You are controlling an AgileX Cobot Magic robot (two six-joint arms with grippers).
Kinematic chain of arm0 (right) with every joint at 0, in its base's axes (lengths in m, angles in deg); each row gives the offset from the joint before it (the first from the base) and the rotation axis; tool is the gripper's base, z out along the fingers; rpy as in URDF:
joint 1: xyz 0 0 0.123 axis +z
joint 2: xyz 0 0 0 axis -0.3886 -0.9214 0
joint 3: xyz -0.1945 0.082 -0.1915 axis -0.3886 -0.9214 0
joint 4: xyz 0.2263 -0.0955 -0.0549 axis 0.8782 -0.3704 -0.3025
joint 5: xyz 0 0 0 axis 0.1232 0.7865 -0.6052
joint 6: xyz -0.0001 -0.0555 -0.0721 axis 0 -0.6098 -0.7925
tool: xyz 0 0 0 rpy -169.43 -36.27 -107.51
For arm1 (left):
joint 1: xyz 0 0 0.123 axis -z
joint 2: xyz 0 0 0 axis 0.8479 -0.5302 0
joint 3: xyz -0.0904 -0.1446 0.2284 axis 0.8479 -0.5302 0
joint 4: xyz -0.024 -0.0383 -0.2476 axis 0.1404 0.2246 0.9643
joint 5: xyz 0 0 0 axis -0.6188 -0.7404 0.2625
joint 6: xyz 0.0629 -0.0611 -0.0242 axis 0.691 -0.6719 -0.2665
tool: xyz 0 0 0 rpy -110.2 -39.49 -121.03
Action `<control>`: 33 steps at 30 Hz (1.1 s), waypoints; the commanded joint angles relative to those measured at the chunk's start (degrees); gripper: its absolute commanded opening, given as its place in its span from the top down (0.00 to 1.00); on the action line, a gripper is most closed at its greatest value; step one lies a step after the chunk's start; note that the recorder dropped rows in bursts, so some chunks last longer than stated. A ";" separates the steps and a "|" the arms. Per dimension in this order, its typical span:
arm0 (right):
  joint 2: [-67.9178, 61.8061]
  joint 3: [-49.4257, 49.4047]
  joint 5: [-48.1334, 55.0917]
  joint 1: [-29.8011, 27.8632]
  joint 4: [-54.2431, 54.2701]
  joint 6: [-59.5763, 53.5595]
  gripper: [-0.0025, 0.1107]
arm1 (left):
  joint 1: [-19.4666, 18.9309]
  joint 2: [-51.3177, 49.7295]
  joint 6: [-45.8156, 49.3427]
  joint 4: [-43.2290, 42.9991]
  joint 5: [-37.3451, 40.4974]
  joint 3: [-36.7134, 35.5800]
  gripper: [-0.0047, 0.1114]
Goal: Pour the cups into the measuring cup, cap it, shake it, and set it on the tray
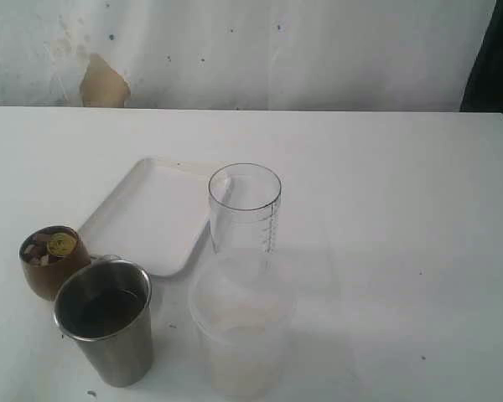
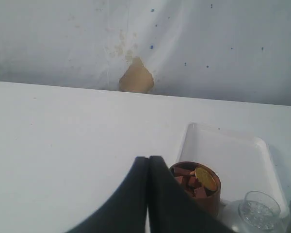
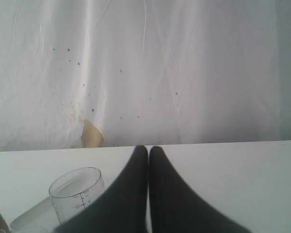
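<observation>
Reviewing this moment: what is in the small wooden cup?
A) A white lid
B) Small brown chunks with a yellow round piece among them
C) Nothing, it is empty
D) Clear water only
B: the wooden cup shows brown chunks and a yellow round piece at its open mouth, in both the exterior and left wrist views.

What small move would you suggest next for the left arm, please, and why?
Probably open the left fingers, ready for the wooden cup: they are shut on nothing, the cup sits nearby on that side with pieces in it, and the measuring cup stands empty.
</observation>
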 commanded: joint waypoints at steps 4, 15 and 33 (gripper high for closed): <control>0.36 -0.14 -0.63 -0.33 -0.53 0.22 0.98 | 0.10 0.25 -0.49 0.11 -3.55 0.17 0.96; 0.36 -0.14 -0.63 -0.33 -0.53 0.22 0.98 | 0.10 0.25 -26.12 6.46 -34.89 0.17 0.96; 0.36 -0.14 -0.63 -0.33 -0.53 0.22 0.98 | 6.88 -51.12 -3.93 -8.54 4.30 29.87 0.96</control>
